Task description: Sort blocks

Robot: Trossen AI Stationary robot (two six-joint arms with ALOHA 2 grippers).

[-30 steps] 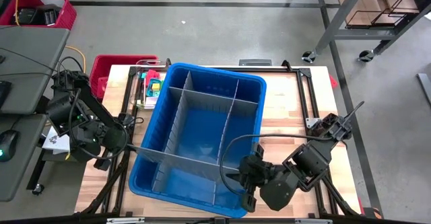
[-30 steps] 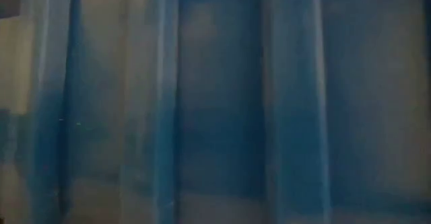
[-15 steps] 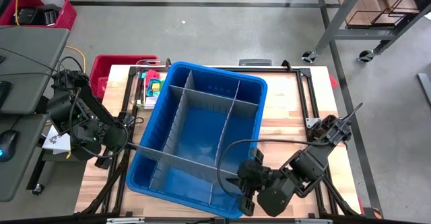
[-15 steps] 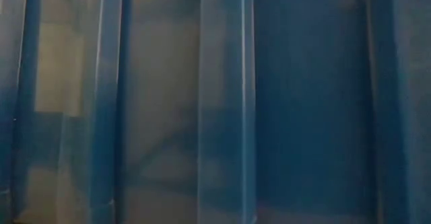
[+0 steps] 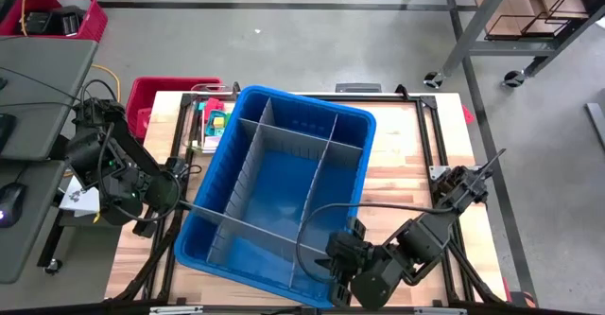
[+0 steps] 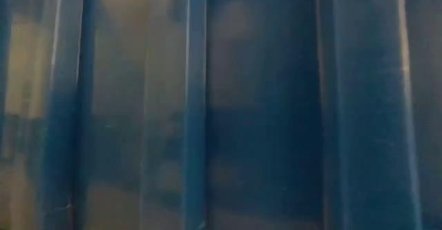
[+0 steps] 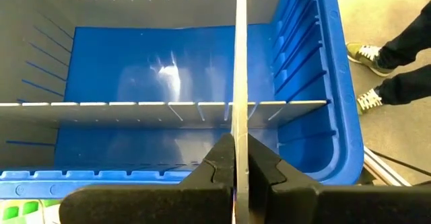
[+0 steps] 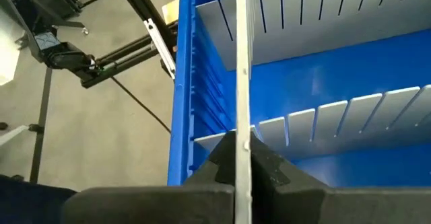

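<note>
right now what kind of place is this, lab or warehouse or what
Likely a robotics lab or workshop: bare concrete floor, a wheeled metal rack, and a wooden table in a black frame carrying a divided blue bin.

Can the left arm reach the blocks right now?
Probably not yet: the left gripper is shut on a grey divider panel of the blue bin. The blocks themselves look unobstructed.

Wooden table (image 5: 454, 154) w/ big blue bin (image 5: 352, 116) on it, blocks (image 5: 216, 119) at far-left corner
</note>
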